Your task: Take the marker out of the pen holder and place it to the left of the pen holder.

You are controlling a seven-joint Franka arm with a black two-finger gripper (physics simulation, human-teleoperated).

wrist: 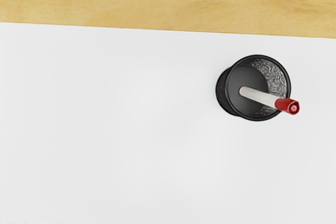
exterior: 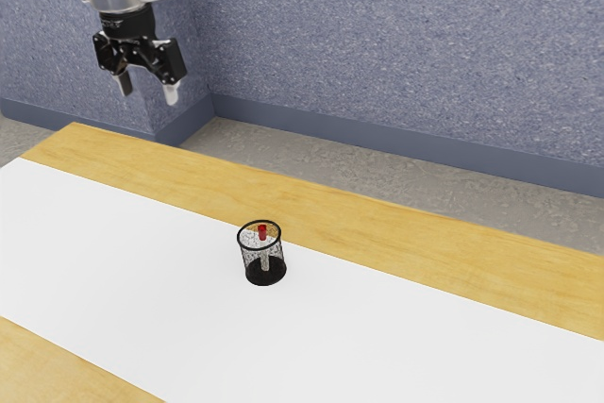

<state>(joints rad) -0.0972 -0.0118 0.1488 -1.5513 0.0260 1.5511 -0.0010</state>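
The marker point(wrist: 258, 96) looks light, hard and a bit slippery, so pinch its red top point(wrist: 286, 105) with the gripper point(exterior: 148, 92), spread wide and empty

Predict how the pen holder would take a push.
The pen holder looks light for its size, given its thin mesh wall. It would probably slide on its round base; a push near the rim might tip it.
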